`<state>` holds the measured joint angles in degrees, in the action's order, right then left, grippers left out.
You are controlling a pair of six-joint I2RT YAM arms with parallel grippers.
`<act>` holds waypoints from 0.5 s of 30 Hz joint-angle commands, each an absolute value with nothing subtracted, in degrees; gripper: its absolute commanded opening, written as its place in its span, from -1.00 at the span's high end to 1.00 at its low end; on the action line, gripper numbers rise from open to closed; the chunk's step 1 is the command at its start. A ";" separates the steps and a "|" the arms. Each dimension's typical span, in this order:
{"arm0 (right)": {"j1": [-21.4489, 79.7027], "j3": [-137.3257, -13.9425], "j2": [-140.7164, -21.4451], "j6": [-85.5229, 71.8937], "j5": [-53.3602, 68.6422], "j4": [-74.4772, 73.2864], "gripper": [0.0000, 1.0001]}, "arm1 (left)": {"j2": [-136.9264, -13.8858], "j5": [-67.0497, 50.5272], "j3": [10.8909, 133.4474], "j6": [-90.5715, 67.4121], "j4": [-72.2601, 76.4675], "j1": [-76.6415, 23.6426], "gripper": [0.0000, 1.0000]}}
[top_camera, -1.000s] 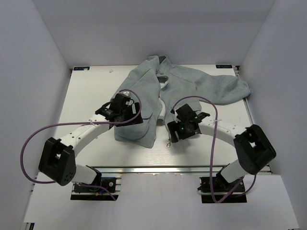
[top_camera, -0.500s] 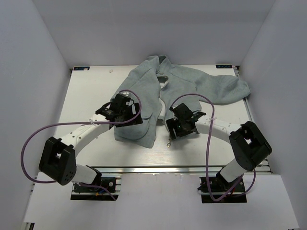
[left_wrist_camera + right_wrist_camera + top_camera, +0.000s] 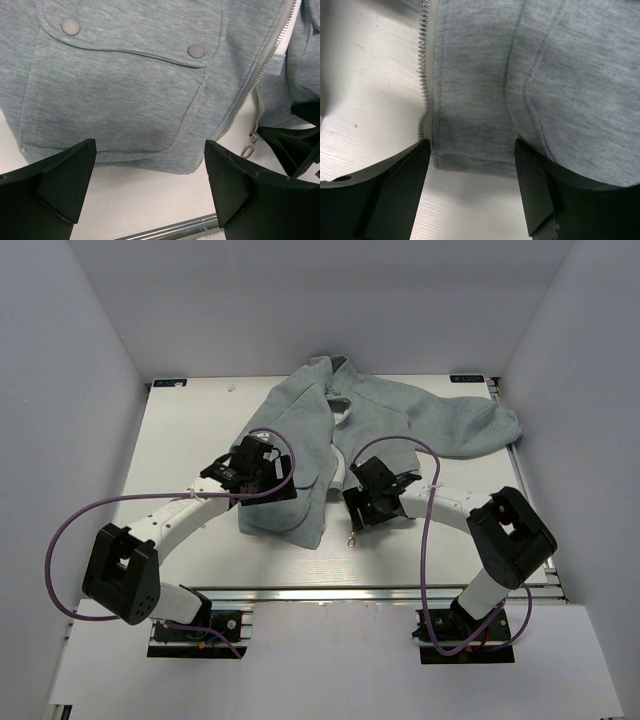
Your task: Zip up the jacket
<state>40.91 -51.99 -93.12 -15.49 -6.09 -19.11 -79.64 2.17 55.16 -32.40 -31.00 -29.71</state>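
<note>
Hovering over the near edge of the left front panel, my left hand (image 3: pixel 150 172) is spread as wide as it goes and holds nothing. I judge it sits there to pin or pick up that hem so the 2 zipper halves can be lined up. Under it lies the flap pocket (image 3: pixel 120 95) with 2 round snaps. Just right of the pocket, the silver zipper pull (image 3: pixel 248 148) rests on the desk (image 3: pixel 180 440) past the hem. Right again, my right hand (image 3: pixel 470 160) is open wide too and empty. Its fingers straddle the near corner of the other panel beside the zipper teeth (image 3: pixel 424 60), likely ready to pinch it. The jacket (image 3: pixel 400 420) lies unzipped across the middle and far part of the desk: soft, rumpled grey-green fleece with 1 sleeve thrown out to the right.
</note>
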 commanded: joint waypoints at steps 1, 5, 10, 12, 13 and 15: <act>42.10 -51.24 -94.83 -17.40 -5.80 -17.40 -0.47 | -79.72 2.73 56.25 -31.99 -30.67 -29.53 -0.96; 43.68 -51.15 -94.83 -18.71 -7.73 -17.75 -0.47 | -80.77 2.11 56.78 -31.82 -30.67 -29.53 -0.96; 46.93 -52.29 -97.64 -23.37 -15.37 -22.49 -0.50 | -81.65 1.76 57.22 -31.82 -30.67 -29.53 -0.96; 47.20 -52.56 -99.65 -25.65 -16.52 -23.72 -0.50 | -82.00 1.84 57.39 -31.82 -30.85 -29.53 -0.96; 47.28 -52.56 -100.19 -26.36 -17.05 -24.77 -0.50 | -82.00 2.02 57.48 -31.82 -30.94 -29.53 -0.96; 47.29 -51.95 -101.60 -28.03 -17.14 -25.05 -0.46 | -82.09 2.11 57.74 -31.90 -31.38 -29.53 -0.96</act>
